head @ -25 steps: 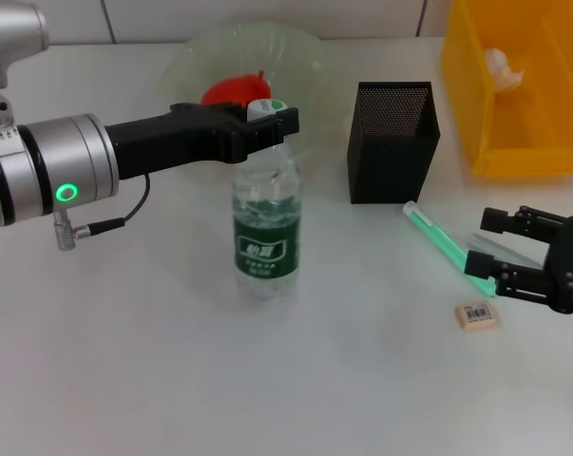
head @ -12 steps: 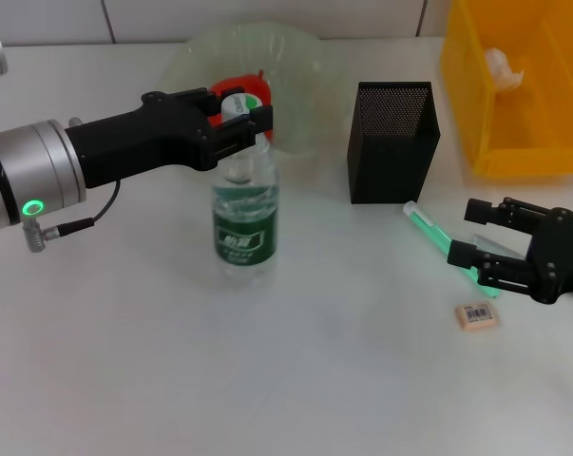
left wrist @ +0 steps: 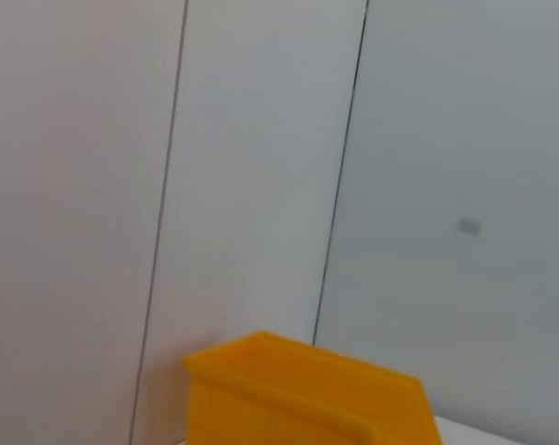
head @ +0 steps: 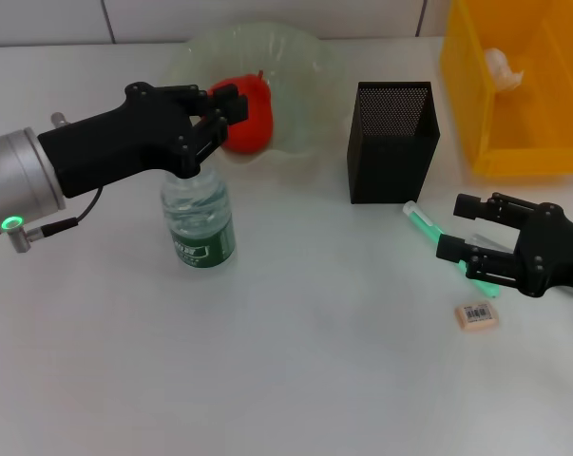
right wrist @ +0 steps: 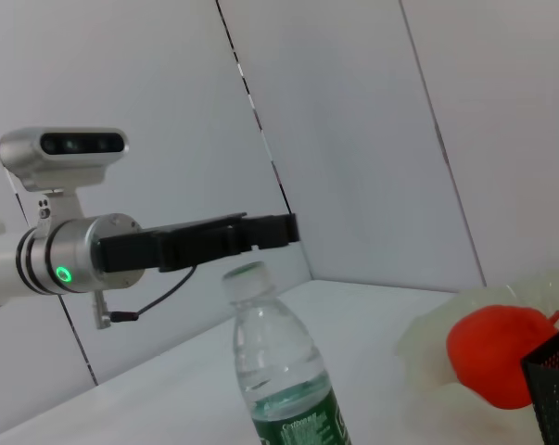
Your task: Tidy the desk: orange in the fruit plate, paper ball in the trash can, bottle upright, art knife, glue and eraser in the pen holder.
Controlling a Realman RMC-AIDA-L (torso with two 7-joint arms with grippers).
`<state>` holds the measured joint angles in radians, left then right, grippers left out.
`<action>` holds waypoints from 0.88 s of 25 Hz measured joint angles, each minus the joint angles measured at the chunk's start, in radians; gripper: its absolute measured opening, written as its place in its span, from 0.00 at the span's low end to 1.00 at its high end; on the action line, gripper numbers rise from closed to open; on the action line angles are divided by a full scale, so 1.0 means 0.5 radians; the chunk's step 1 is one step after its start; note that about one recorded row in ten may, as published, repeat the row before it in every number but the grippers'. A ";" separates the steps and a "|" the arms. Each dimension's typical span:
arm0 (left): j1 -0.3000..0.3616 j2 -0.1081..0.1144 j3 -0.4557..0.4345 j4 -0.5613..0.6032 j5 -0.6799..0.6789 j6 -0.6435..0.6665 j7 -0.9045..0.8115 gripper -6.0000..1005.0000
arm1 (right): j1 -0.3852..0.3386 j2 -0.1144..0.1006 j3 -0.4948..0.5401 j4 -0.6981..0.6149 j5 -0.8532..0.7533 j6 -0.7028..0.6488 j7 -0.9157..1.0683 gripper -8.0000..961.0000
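We are standing the bottle [head: 199,220] upright on the desk [head: 296,361], to the left of the pen holder [head: 392,141].

Our left gripper [head: 206,127] is hovering right over the bottle's cap, and in the right wrist view its fingers are sitting just above the cap without touching it; we cannot tell how far apart they are. Our right gripper [head: 457,228] is hanging with its fingers spread, in front and to the right of the pen holder, over the glue [head: 446,245]. The eraser [head: 477,316] is lying in front of the glue. The orange [head: 247,116] is resting in the fruit plate [head: 300,71], left of the pen holder. The trash can [head: 514,90] is sitting to its right.
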<state>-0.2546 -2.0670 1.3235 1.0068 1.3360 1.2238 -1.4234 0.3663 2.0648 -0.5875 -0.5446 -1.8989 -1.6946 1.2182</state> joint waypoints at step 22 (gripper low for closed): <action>0.118 0.023 -0.480 -0.483 -0.007 1.327 0.461 0.23 | 0.204 0.021 0.003 0.003 0.003 0.047 -0.001 0.77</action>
<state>-0.1958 -2.0557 1.0836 0.7653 1.3324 1.8871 -1.1931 0.4682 2.0753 -0.5859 -0.5431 -1.8973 -1.6711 1.2179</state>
